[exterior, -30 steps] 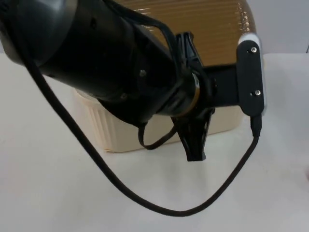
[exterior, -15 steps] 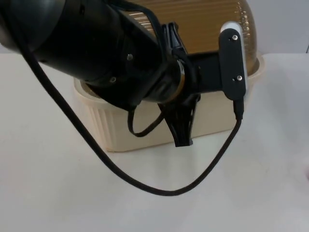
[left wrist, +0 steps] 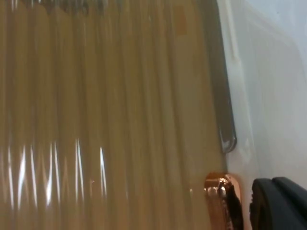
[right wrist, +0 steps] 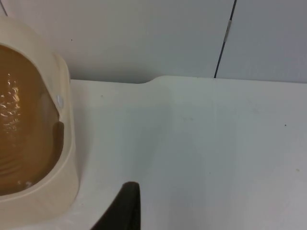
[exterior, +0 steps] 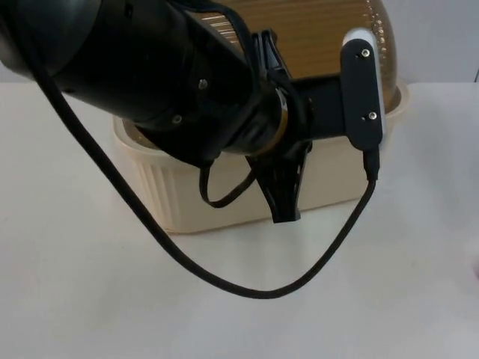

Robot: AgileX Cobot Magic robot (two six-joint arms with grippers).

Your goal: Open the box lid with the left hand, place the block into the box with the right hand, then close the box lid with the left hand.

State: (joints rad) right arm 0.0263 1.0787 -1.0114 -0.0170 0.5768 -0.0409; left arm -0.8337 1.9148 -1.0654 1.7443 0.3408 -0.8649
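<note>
Here, one cream ribbed box (exterior: 187, 198) sits on the white desk (exterior: 90, 299), its single amber ribbed lid (exterior: 314, 37) closed over the box. The left arm reaches across the box, and the left gripper (exterior: 283, 196) hangs in front of the box's near wall, its fingers (exterior: 284, 206) appearing pressed together into one dark point. In the left wrist view the amber lid (left wrist: 110, 115) lies close ahead of the fingertip, with a copper-coloured catch (left wrist: 221, 189) just beside it. From the right wrist view, the box's cream rim (right wrist: 67, 143) and amber lid stand to one side of the right gripper's lone visible fingertip (right wrist: 122, 208); whether those fingers are spread cannot be told. Compared with a second ago, the left arm has drawn back over the box, barely shifting in the last half second. A grey partition wall (right wrist: 144, 33) bounds the desk.
</note>
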